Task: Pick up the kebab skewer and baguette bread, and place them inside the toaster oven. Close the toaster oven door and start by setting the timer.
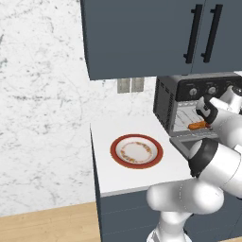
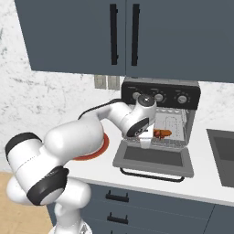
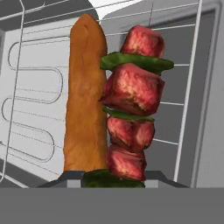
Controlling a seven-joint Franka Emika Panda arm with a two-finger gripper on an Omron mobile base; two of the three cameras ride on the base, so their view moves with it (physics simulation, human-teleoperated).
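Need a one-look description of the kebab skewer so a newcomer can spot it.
Find the dark toaster oven under the wall cabinets, its door dropped open. On the rack inside lie two things side by side. The kebab skewer is the stack of red meat chunks with green slices; the baguette bread beside it is smooth orange-brown.

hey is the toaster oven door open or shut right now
Open. The toaster oven door lies folded down flat on the counter, bar handle toward the robot, and the baguette bread and kebab skewer show inside the toaster oven.
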